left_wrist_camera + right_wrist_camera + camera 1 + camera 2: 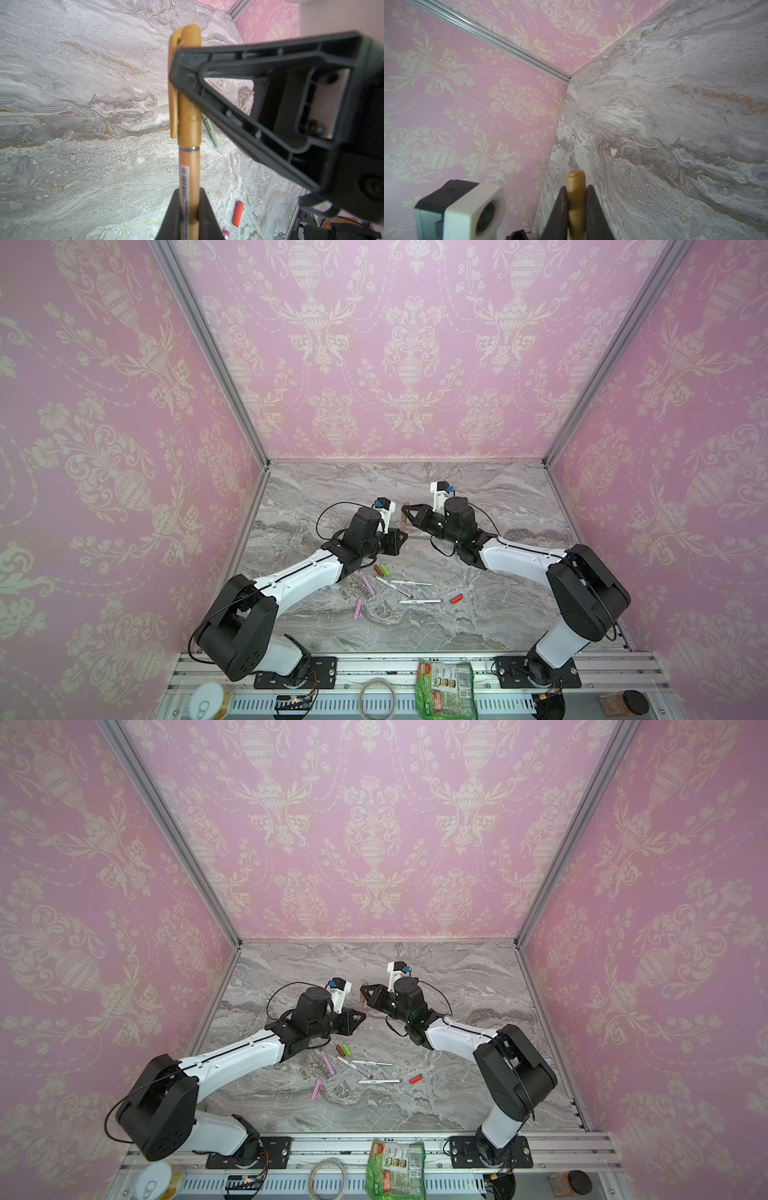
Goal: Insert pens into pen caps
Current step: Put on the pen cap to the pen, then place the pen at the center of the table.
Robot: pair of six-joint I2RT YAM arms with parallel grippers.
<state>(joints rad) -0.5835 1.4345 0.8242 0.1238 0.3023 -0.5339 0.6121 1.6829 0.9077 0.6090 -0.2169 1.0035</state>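
Holding a tan pen (189, 166) above the counter (83, 104), the left end effector (188, 207) is gripping its barrel tightly while the right end effector (576, 203) is pinching the tan cap (188, 128) sitting over the pen's tip.

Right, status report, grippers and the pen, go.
Left gripper shut on tan pen. Right gripper shut on tan cap, cap over the pen's tip. White pens loose on table, close together.

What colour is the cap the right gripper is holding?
Tan-brown cap, same as its pen; clearest in the left wrist view.
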